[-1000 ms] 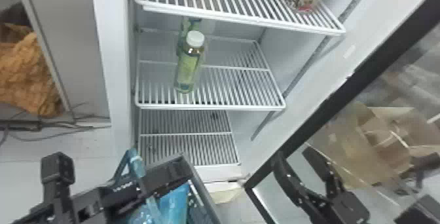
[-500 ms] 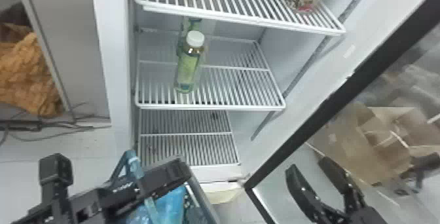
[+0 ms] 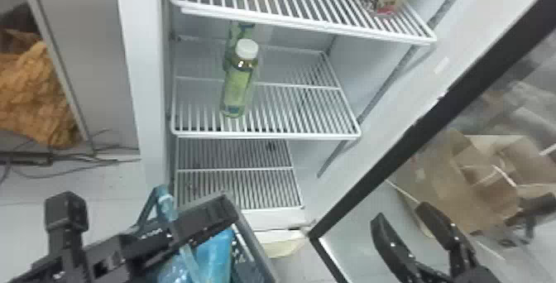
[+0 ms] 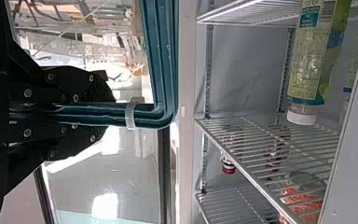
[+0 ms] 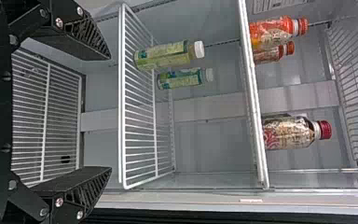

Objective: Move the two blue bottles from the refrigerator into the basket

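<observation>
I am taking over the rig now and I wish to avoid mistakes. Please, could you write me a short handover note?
Left end effector: shut on the handle of the basket.
Right end effector: open, empty, facing the fridge.
Done: blue items lie in the basket; I cannot confirm that both bottles are among them.
Left: check the basket; probably little else remains. Green bottles stand on a fridge shelf.
</observation>
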